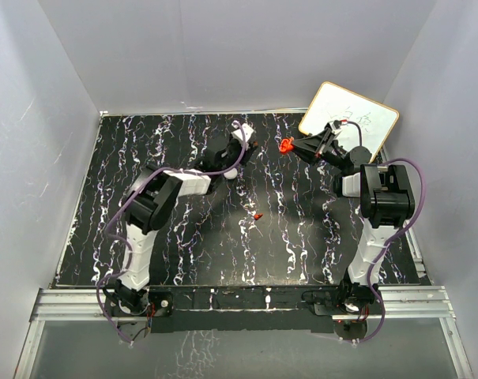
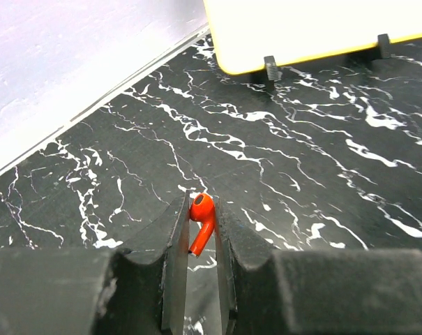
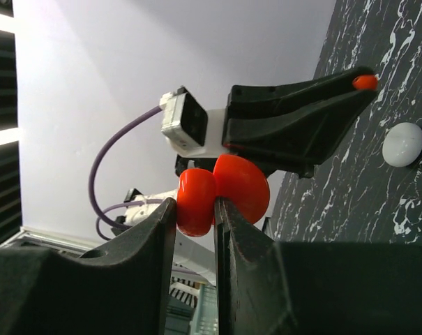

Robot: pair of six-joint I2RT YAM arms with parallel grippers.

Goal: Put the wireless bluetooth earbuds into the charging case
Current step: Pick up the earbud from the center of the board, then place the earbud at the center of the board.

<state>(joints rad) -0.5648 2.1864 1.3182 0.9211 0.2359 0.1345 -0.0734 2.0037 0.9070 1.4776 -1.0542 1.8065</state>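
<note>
Starting near: one loose earbud (image 1: 257,215) lies on the black marble-pattern table (image 1: 183,245), mid-table, nearer than both grippers and roughly between the arms. Neither arm can take it, since both are loaded.

Farther out, your left gripper (image 2: 201,209) is pinching the other earbud (image 2: 201,225). Its stem runs along the fingers back toward the wrist, with the bud head out at the tips.

Your right gripper (image 3: 195,209) is clamped on the charging case (image 3: 238,183), held up off the table. The case looks swung open into two lobes, with the fingers at the join.

Key relation: the case sits just right of the left gripper at about the same depth, close but apart. My read is that the left arm travels rightward.

The head leads and the stem trails, so you'll likely need to re-angle before seating. I can't tell which way the sockets face.

The whiteboard (image 1: 349,118) leans at the far right behind the case, so stay off it.
</note>
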